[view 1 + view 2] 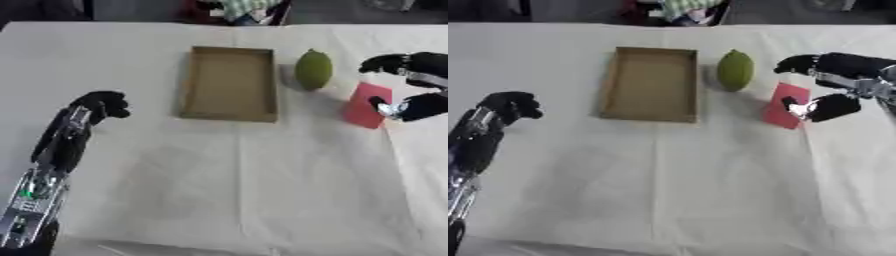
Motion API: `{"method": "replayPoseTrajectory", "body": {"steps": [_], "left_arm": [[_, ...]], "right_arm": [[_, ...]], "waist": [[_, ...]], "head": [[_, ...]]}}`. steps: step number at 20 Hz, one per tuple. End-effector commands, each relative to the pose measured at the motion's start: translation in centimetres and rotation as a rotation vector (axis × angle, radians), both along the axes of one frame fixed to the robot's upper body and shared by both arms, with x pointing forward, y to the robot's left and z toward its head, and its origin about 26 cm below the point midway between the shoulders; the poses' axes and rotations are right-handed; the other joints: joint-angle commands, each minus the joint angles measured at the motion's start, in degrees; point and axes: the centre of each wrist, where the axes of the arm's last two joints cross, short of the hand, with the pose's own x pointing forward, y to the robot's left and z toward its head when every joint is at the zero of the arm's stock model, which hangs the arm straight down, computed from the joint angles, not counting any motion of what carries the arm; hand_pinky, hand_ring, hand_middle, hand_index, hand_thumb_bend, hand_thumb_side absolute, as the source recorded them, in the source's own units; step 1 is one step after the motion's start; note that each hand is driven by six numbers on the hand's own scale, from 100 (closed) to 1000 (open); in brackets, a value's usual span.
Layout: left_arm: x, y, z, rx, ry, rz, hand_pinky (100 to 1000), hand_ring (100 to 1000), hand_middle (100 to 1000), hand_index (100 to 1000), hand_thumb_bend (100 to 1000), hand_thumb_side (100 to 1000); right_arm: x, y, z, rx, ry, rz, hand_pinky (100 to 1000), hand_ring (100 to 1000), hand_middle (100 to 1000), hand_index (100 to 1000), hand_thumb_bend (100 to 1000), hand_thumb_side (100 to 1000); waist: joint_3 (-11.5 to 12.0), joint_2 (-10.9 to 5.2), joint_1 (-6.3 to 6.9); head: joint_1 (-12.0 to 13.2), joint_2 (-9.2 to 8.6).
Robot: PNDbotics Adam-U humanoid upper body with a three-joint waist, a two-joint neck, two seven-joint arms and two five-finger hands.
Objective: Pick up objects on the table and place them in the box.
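While the table [227, 190] is covered with a pale cloth that shows soft folds and creases, only three things lie on it, all in the far half. An open cardboard box [229, 83], shallow and rectangular with low brown walls, sits near the middle and holds nothing that can be seen. Just beside its right wall lies a green fruit [313, 70], roundish and mottled, with a small pointed tip at its far end; it looks like a citrus fruit, and a narrow strip of cloth separates it from the box. To the right of the fruit, and a little nearer to the camera, lies a red object [365, 105], block-shaped with a dull surface, turned somewhat askew. The right robot hand [830, 106] comes in from the right edge and is at this red object: its black thumb touches the right edge of the object, and the other fingers curl above it near the fruit, but whether it grips the object cannot be told. The fruit lies between the red object and the box. The left robot hand [103, 105] is well apart, on the left side of the table, with its dark fingers curled in and holding nothing.
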Motion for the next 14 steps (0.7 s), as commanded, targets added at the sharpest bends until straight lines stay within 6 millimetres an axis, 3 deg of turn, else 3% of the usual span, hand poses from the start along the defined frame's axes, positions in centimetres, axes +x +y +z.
{"method": "replayPoseTrajectory", "body": {"steps": [1, 14], "left_arm": [[0.1, 0.4, 0.9, 0.022, -0.024, -0.005, 707, 624, 610, 754, 100, 1000], [0.1, 0.3, 0.8, 0.024, -0.022, -0.006, 708, 624, 611, 754, 100, 1000]], "right_arm": [[0.1, -0.5, 1.0, -0.016, -0.022, -0.012, 844, 917, 983, 1000, 100, 717], [0.3, -0.6, -0.1, -0.011, 0.013, -0.021, 842, 914, 976, 1000, 100, 811]], "waist": [[0.1, -0.86, 0.01], [0.2, -0.77, 0.05]], "head": [[0.0, 0.29], [0.0, 0.29]]}}
